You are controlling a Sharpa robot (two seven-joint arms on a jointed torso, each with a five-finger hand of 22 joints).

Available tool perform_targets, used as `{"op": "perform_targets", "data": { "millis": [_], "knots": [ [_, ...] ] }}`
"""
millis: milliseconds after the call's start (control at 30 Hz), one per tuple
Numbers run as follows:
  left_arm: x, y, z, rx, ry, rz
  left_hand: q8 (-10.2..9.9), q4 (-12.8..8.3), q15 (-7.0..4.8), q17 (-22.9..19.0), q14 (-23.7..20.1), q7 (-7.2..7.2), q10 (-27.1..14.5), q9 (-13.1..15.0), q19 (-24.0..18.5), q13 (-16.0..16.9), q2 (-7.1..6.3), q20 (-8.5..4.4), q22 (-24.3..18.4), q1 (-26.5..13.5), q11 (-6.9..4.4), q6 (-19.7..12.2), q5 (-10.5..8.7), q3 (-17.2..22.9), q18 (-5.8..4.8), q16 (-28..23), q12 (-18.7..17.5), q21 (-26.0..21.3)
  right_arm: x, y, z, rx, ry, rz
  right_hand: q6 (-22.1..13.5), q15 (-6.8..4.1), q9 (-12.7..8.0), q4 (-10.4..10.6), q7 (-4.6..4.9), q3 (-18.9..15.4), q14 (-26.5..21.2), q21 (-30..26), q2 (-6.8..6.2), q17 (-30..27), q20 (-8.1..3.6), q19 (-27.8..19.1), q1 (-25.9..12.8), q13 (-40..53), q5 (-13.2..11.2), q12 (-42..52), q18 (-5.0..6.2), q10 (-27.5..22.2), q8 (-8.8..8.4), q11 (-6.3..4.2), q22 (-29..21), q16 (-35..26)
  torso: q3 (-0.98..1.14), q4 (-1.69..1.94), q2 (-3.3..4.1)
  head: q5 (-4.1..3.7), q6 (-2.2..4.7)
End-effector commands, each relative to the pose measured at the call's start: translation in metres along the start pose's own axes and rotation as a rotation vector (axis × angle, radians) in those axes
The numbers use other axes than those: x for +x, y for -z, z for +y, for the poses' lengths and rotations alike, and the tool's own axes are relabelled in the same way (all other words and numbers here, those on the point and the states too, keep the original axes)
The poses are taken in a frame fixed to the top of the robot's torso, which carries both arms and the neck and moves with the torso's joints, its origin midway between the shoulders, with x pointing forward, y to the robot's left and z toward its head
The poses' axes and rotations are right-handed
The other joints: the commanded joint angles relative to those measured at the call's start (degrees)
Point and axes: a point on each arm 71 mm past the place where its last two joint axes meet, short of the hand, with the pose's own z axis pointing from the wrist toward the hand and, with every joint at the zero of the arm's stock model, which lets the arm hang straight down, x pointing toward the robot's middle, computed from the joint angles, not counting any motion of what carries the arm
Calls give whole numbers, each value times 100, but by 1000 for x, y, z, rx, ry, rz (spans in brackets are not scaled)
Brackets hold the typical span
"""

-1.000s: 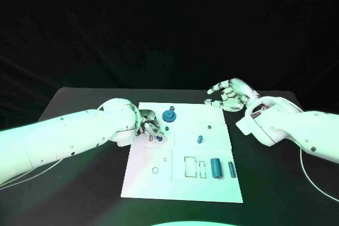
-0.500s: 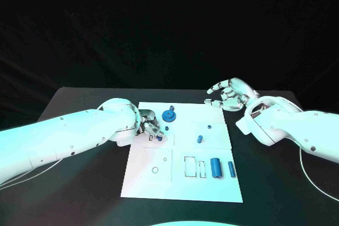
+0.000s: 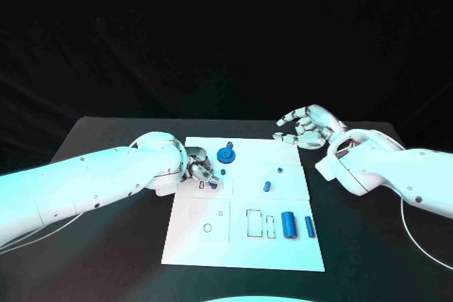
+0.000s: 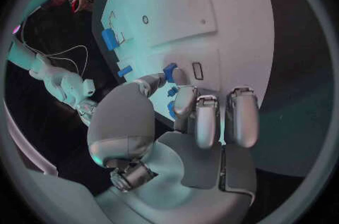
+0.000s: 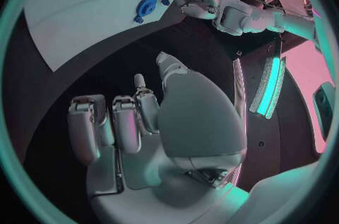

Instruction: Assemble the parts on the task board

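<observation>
The task board (image 3: 243, 210) lies in the middle of the black worktop (image 3: 113, 145), with blue parts scattered on it: a round piece (image 3: 226, 156) near its far edge and 2 cylinders (image 3: 297, 225) nearer us. We judge the step in hand to be seating a small blue part (image 4: 169, 72), which our left hand (image 3: 200, 171) pinches in its fingers (image 4: 185, 101) low over the board's left side. Our right hand (image 3: 307, 128) hovers off the far right corner, fingers apart and holding nothing; next we need to line the part up with its slot and press it down.

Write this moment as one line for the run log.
left hand: pinches small blue part over task board | right hand: holds nothing, off board | blue gear: on board
</observation>
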Motion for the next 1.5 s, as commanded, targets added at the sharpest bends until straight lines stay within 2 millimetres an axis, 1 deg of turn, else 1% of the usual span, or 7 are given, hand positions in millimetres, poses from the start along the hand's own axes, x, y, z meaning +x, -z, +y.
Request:
{"op": "perform_targets", "data": {
  "millis": [33, 300, 433, 833, 1033, 1167, 1500],
  "knots": [
    [2, 0, 3, -11, -21, 16, -33, 120, -28, 1510, 586, 25, 23, 13, 6, 7, -6, -27, 216, 78, 4, 33, -209, -152, -97, 38, 6, -28, 0, 0, 1, -20, 8, -2, 28, -40, -9, 10, -14, 30, 402, -30, -3, 697, -20, 416, -43, 426, -40, -21, -1, -20, 23, -26, 1332, -44, 1, -5, 6, -4, 7],
    [-1, 3, 3, -4, -7, 1, -72, 275, -20, 1510, 586, 35, 12, 36, 2, 3, 101, -18, 211, -2, 14, 37, -745, -511, -94, 38, -10, -39, -1, 0, 1, -20, 7, -4, 23, -40, -11, 14, -14, 20, 394, -67, -12, 666, -20, 393, -63, 404, -45, -44, 9, -40, 24, -25, 1311, -57, 2, -5, 1, 0, 20],
    [-3, 5, 3, 3, 8, -5, -80, 277, -20, 1510, 586, 36, 7, 41, 4, -5, 124, -18, 215, -41, 15, 32, -831, -579, -95, 38, -18, -39, -1, 0, 1, -19, 8, -5, 23, -40, -11, 14, -14, 20, 394, -67, -12, 666, -20, 393, -63, 404, -45, -44, 9, -40, 24, -25, 1311, -57, 6, -1, 0, 0, 31],
    [-34, 21, 6, 32, 156, -68, -247, 263, 44, 1242, 506, 150, -322, 33, -221, -457, 152, 32, -109, 177, 110, -286, -815, -733, -24, -107, -360, -206, -2, -1, 0, -16, 6, -9, 20, -40, -13, 16, -13, 13, 389, -75, -14, 646, -20, 389, -80, 400, -51, -48, 11, -44, 25, -25, 1307, -66, 11, -2, -15, 22, 86],
    [-67, 30, 16, 17, 183, -119, -925, 262, 275, 1129, 470, 463, -643, -353, -371, -804, 220, 222, -321, 544, 378, -777, -778, -867, 24, -170, -585, -336, -2, -1, -1, -14, 6, -10, 19, -40, -14, 16, -14, 11, 388, -79, -13, 643, -20, 387, -84, 400, -52, -48, 12, -44, 26, -25, 1305, -68, 11, 4, -8, 45, 123],
    [-81, 30, 20, -2, 170, -146, -1101, 265, 335, 1097, 457, 540, -741, -481, -401, -912, 233, 273, -358, 645, 447, -878, -776, -922, 34, -188, -649, -363, -2, -1, -1, -13, 6, -11, 19, -40, -14, 16, -14, 11, 388, -79, -13, 643, -20, 387, -84, 400, -52, -48, 12, -44, 26, -25, 1305, -68, 2, 6, 1, 66, 146],
    [-93, 10, 24, -63, 129, -144, -1127, 271, 345, 1100, 458, 551, -749, -504, -405, -922, 246, 282, -363, 650, 457, -885, -776, -933, 36, -186, -652, -367, -2, -2, -1, -14, 6, -11, 19, -40, -14, 16, -14, 11, 388, -79, -13, 643, -20, 387, -84, 400, -52, -48, 12, -44, 26, -25, 1305, -68, -24, -4, 25, 77, 130]
  ]
}}
